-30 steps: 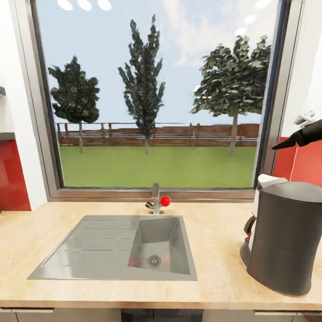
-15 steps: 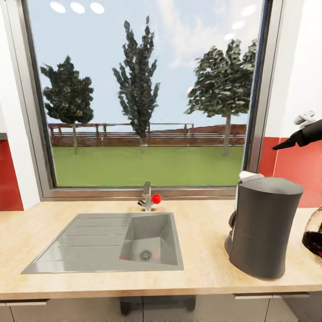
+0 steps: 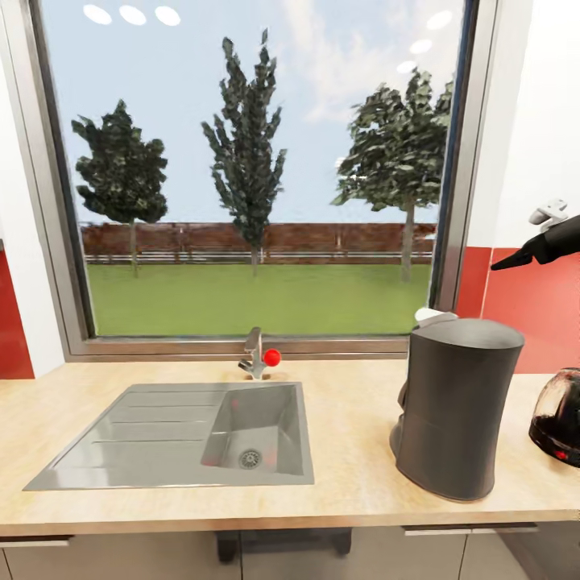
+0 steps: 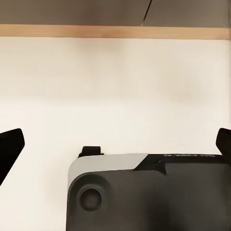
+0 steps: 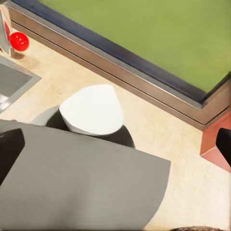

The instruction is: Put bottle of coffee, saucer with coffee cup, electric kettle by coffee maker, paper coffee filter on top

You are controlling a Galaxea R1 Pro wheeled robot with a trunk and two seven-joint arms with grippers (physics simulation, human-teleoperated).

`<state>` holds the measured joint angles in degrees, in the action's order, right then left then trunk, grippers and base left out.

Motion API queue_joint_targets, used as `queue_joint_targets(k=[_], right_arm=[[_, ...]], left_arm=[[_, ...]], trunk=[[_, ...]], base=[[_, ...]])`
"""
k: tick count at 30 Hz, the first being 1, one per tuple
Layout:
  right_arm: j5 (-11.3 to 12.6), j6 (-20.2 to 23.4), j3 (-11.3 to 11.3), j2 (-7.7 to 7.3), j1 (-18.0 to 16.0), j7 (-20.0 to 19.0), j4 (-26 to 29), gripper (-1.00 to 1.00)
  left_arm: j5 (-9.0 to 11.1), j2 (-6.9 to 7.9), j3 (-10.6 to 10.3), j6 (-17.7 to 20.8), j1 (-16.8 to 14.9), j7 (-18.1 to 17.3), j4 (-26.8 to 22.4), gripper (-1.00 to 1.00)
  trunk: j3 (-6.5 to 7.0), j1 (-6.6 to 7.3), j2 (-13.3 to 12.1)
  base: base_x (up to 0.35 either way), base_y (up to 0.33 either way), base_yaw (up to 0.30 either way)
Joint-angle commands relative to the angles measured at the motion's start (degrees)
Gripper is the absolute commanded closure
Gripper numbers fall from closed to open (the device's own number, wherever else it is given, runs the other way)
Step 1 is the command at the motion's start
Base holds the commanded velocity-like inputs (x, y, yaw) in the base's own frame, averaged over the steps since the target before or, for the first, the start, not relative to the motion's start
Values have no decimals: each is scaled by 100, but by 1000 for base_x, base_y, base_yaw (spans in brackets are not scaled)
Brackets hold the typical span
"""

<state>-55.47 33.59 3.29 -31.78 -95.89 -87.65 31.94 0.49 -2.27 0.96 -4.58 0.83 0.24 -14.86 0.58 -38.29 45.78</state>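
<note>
Camera shifted; electric kettle (image 3: 557,416) newly beside coffee maker (image 3: 456,407)

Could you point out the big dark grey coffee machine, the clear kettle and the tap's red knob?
Tall dark grey coffee maker (image 3: 457,411), head view, front wall.
Clear-bodied electric kettle (image 3: 559,415), head view, body.
Red round tap knob (image 3: 272,357), head view, centre.

dark grey coffee maker (image 3: 455,407) upright on countertop (image 3: 354,451), kettle (image 3: 558,416) beside

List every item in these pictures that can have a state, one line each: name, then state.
coffee maker: upright on the kitchen countertop, right of the sink
electric kettle: on the countertop, right of the coffee maker, apart from it
right gripper: open, above the coffee maker
left gripper: open, holding nothing
</note>
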Motion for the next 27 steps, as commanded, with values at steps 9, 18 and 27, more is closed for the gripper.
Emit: queue_joint_targets(k=[9, 18, 27], right_arm=[[-52, 60, 32, 5, 0, -42, 5, -100], [-52, 60, 38, 5, 0, -36, 5, -100], [-38, 54, 43, 14, 0, -23, 78, -100]], left_arm=[[4, -2, 9, -7, 4, 2, -8, -100], [4, -2, 9, -7, 4, 2, -8, -100], [4, -2, 18, -7, 4, 2, -8, -100]], trunk=[[1, -1, 0], [1, -1, 0], [1, -1, 0]], base=[[0, -29, 0], [-14, -3, 0], [-240, 0, 0]])
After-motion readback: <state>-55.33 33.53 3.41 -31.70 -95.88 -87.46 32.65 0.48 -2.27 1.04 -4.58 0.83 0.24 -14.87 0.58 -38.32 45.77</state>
